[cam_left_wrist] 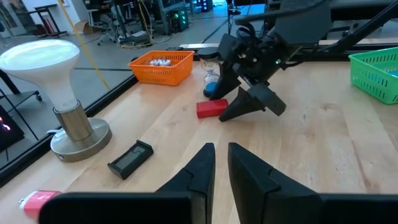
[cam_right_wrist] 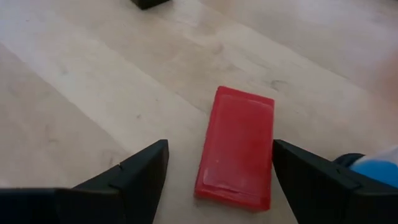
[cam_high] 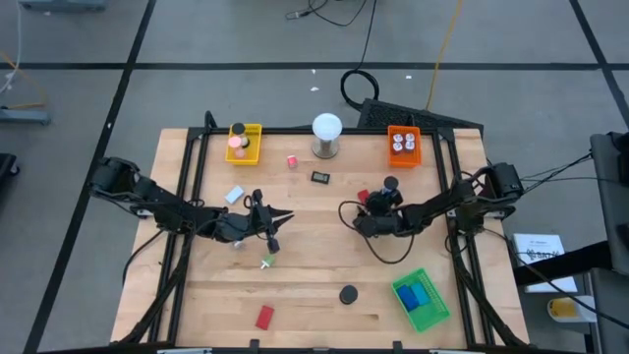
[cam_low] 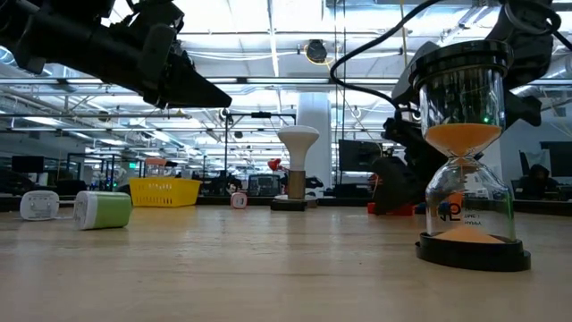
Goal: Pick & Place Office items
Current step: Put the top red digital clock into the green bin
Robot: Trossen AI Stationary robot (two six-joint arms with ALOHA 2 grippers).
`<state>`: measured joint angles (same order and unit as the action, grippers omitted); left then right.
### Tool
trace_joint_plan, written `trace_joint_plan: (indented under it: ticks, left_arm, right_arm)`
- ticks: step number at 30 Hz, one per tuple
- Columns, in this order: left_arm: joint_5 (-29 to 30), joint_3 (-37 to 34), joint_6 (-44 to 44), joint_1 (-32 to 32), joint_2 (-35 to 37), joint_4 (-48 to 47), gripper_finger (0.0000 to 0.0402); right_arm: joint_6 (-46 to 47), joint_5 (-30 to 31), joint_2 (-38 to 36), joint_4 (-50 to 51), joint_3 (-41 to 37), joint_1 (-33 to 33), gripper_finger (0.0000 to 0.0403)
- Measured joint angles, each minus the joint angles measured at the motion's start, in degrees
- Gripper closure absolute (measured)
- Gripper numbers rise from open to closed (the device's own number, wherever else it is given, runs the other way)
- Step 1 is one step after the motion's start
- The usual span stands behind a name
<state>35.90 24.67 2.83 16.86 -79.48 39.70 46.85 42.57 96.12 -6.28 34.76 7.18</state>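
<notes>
A red flat block (cam_right_wrist: 239,146) lies flat on the wooden table right of centre (cam_high: 363,197). My right gripper (cam_right_wrist: 219,148) is open and slants down over it. One finger stands on each side of the block, with bare wood showing between only the left finger and the block. My left gripper (cam_left_wrist: 221,150) is left of centre (cam_high: 280,218). It is slightly open and has nothing between its fingers, and it points toward the right arm. A second red block (cam_high: 264,316) lies near the front edge.
A white ball lamp (cam_high: 326,133) stands at the back between a yellow tray (cam_high: 244,143) and an orange tray (cam_high: 404,146). A green tray (cam_high: 422,300) holding blue blocks sits at the front right. A small black device (cam_high: 320,177), a pink bit (cam_high: 292,161) and a black round piece (cam_high: 348,294) lie loose.
</notes>
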Motion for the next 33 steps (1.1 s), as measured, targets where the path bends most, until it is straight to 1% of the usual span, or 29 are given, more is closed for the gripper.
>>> trace_joint_plan:
  ticks: [4,11,13,17,20,24,26,29,33]
  left_arm:
    - [0.0,0.0,0.0,0.0,0.0,-0.01,0.035]
    - [-0.02,0.0,0.0,0.0,0.0,-0.02,0.035]
    - [0.0,0.0,0.0,0.0,0.0,-0.02,0.035]
    - [0.0,0.0,0.0,0.0,0.0,-0.02,0.035]
    - [0.0,0.0,0.0,0.0,0.0,-0.02,0.035]
    - [0.0,0.0,0.0,0.0,0.0,-0.02,0.035]
    - [0.0,0.0,0.0,0.0,0.0,-0.04,0.035]
    - [0.0,0.01,0.0,0.0,-0.02,0.02,0.035]
    - [0.0,0.04,0.07,0.0,-0.02,1.08,0.035]
  right_arm:
    - [-0.49,-0.85,-0.02,-0.13,0.0,0.02,0.0164]
    - [-2.18,-2.48,-0.32,-0.56,0.0,0.27,0.0239]
    - [-3.21,-2.64,-0.79,-0.79,-0.02,1.08,0.0251]
    - [-5.8,-5.52,-3.9,-2.49,-0.02,3.98,0.0251]
    - [-7.1,-6.98,-6.63,-3.42,-0.02,6.94,0.0243]
    - [-7.16,-8.25,-7.63,-4.28,0.0,10.91,0.0245]
    - [-7.09,-10.77,-7.14,-6.94,0.0,11.99,0.0249]
    - [-8.56,-14.79,-4.46,-12.91,0.0,12.46,0.025]
    - [-12.94,-17.51,-0.38,-20.97,0.01,10.75,0.0245]
